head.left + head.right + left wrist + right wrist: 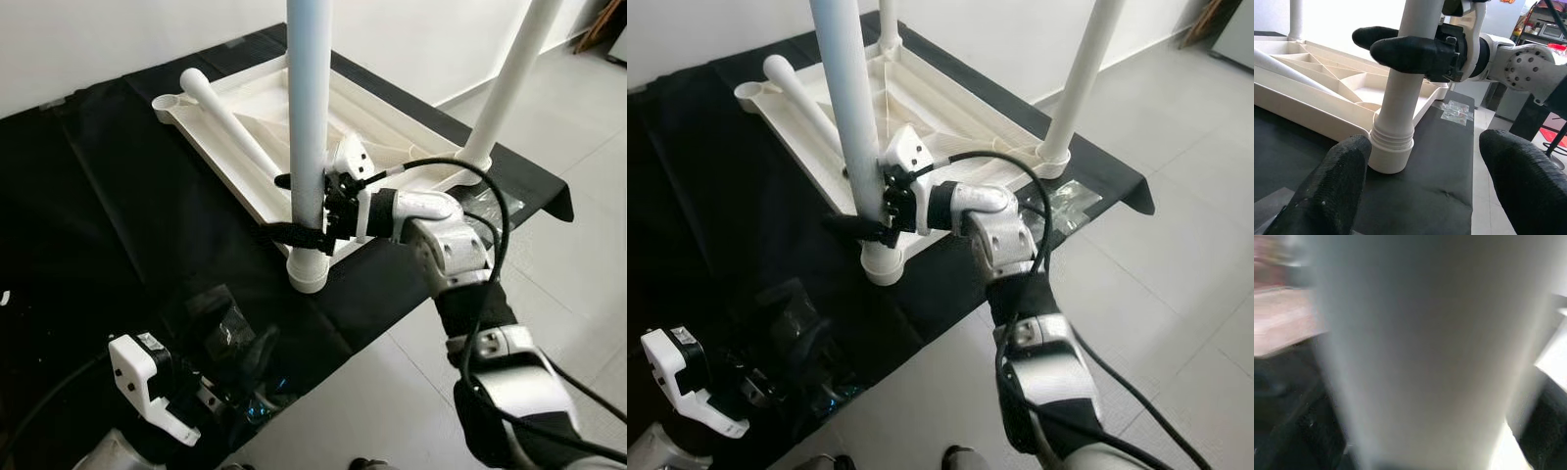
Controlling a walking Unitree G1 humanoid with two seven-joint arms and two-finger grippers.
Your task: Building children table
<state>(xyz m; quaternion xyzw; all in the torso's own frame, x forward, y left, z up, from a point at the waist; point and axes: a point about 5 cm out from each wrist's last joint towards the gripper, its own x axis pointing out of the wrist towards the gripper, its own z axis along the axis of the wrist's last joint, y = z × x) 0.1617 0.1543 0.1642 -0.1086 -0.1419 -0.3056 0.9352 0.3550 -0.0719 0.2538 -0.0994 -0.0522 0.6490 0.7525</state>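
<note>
A white plastic table top point(392, 132) lies upside down on a black cloth point(118, 196). At its near corner a white leg point(309, 117) stands upright in its socket point(309, 269). My right gripper point(294, 208) is open around this leg just above the socket, one finger on each side. The leg's blurred white surface point(1420, 352) sits right in front of the right wrist camera. My left gripper point(1432, 191) hovers low over the cloth's front edge, open, pointing at the leg's base point(1393, 152). A second upright leg point(509, 78) stands at the right corner. A loose leg point(230, 122) lies across the table top.
Small clear plastic bags point(1068, 201) lie on the cloth by the right corner. Grey tiled floor point(578, 274) lies to the right and front of the cloth. A white wall point(98, 39) runs behind. A third upright leg point(887, 20) stands at the far corner.
</note>
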